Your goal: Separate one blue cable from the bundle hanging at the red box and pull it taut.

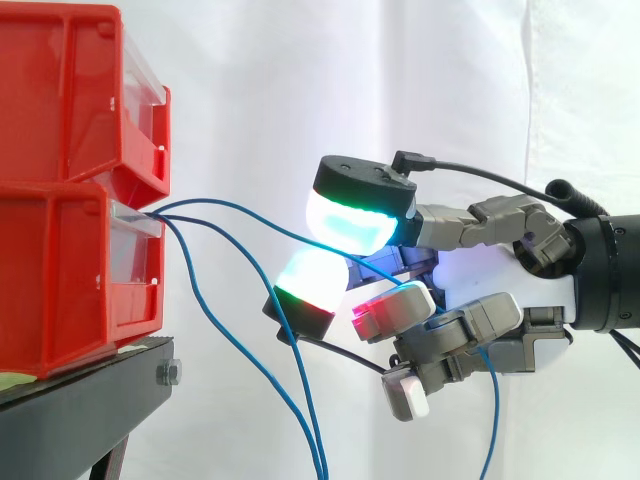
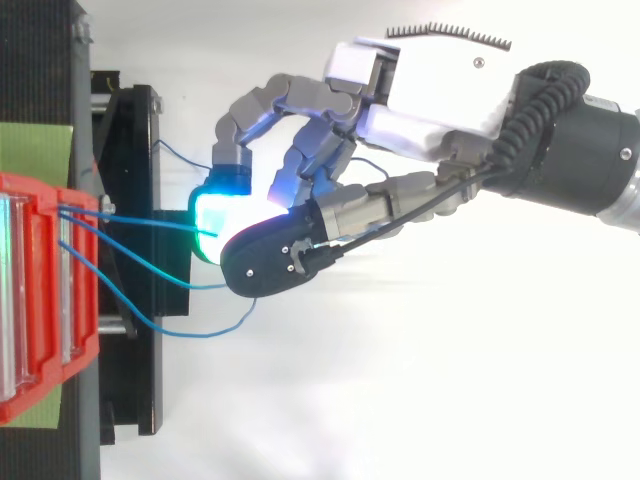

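Two red plastic bins sit stacked at the left of the side view, the upper bin (image 1: 70, 90) on the lower bin (image 1: 60, 280). Both are boxy and glossy, with clear window fronts. They rest on a matte black stand (image 1: 85, 400) with a bolt head at its edge. Behind everything hangs a white curtain (image 1: 300, 80), soft and faintly creased.

Several thin blue cables come out of the seam where the two bin fronts meet. One blue cable (image 1: 255, 210) leaves the others and bows in a shallow arc toward the hand (image 1: 485, 280). In the side view it is curved rather than drawn straight. The loose cables (image 1: 318, 455) fall in long slack curves below the lower bin and bunch near the bottom edge. Another blue strand (image 1: 492, 410) drops straight down under the palm.

Hand: white smooth palm, grey segmented fingers, all curled. The fingertips (image 1: 350, 222) are thick rounded pads in black caps. The top one glows white to cyan-green and the one beneath glows white with a green and red rim. These two pads close narrowly together, and the single blue cable passes between them, pinched, apart from the bins. A lower pad glows red.

Top view: the hand reaches in from the right and the pinched cable runs nearly level from the bin front to the glowing pads. A flat green sheet (image 2: 35, 148) lies on the stand beside the bins.
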Motion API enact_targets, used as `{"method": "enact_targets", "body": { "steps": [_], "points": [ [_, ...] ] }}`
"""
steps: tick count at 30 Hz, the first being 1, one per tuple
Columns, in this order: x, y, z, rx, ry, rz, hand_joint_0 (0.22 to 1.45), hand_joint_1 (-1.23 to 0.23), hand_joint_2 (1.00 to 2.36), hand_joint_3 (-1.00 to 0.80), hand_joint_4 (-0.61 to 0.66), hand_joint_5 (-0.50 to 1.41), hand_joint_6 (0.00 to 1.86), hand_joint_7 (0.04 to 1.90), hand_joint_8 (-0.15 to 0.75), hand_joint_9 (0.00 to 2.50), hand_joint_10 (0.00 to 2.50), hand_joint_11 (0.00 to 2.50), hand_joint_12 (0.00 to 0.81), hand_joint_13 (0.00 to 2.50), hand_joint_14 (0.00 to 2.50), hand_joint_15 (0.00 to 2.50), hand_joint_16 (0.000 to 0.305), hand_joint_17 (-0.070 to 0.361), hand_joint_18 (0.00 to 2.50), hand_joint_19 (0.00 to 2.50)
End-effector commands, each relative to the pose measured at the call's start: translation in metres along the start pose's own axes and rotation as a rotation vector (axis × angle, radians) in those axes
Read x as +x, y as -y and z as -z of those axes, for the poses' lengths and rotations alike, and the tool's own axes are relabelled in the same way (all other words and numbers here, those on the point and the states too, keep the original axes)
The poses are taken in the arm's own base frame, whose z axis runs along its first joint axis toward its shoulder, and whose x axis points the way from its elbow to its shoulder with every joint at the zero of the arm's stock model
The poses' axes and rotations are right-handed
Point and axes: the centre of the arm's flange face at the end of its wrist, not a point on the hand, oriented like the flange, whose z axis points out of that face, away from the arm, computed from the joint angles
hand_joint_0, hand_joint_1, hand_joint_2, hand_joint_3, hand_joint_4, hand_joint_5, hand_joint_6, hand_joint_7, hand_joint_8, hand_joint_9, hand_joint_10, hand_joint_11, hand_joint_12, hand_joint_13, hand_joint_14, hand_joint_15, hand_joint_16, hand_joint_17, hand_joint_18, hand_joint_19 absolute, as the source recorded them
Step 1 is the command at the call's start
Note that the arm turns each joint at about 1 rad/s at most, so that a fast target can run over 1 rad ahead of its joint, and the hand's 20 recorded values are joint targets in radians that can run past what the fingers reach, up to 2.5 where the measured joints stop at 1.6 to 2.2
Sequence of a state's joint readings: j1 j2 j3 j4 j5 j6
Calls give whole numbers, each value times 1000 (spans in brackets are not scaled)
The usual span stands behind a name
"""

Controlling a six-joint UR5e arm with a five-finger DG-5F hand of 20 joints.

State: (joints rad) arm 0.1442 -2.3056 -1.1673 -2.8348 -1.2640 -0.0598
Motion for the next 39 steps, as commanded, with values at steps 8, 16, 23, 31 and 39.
{"method": "enact_targets", "body": {
  "steps": [8,16,23,31,39],
  "points": [
    [0,0,0,0,0,0,743,-815,1018,-263,22,-185,958,1127,368,1083,384,1213,347,1250,931,1242,48,107,1019,881],
    [0,0,0,-1,0,0,751,-827,1025,-119,-128,-173,972,1233,358,1099,367,1224,340,1236,972,1229,45,102,994,914],
    [0,0,0,-4,0,-21,733,-821,1022,-65,-143,-155,960,1298,356,1139,290,1271,342,1226,964,1247,45,101,991,900],
    [2,-1,-1,-7,-3,-48,743,-827,1019,-28,-151,-149,958,1356,359,1159,273,1279,350,1213,1003,1229,45,101,987,906],
    [8,4,2,2,-11,-49,656,-726,1005,-441,64,-161,951,1027,367,1161,271,1295,350,1232,913,1288,46,104,1013,875]
  ]
}}
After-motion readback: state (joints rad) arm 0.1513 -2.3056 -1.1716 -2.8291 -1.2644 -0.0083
